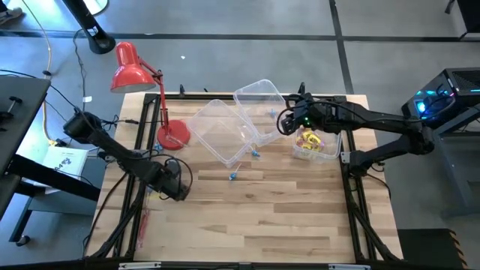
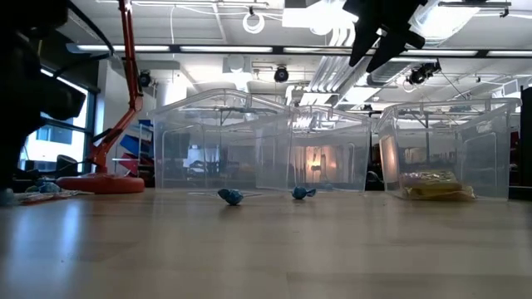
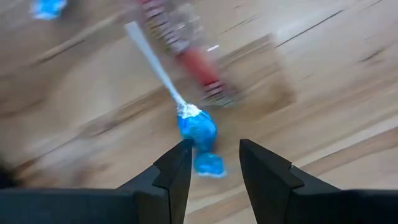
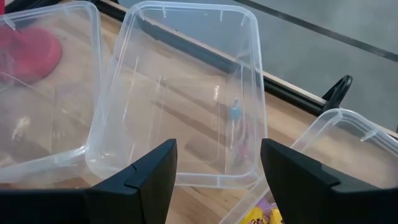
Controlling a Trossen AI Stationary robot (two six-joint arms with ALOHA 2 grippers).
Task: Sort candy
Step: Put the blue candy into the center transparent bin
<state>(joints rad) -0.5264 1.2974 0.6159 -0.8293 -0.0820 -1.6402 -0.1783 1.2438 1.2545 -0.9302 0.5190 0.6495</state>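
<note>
Left pincer (image 3: 211, 163) apart, low over counter (image 1: 262, 217) at left edge, straddling a blue lollipop (image 3: 198, 129); red stick (image 3: 186, 53) just beyond. Pick step: lower, close. Right pincer (image 4: 214, 163) apart above bins (image 4: 186, 93); yellow packets (image 1: 309, 140) already binned.

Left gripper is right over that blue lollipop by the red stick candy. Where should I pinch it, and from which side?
Pinch the blue-wrapped head, coming straight down from above. It lies flat on the table, already between the open fingers of the left gripper. The head is the bulkiest part; the thin white stick offers little to grip and runs close beside the red stick candy, which closing there might catch.
</note>
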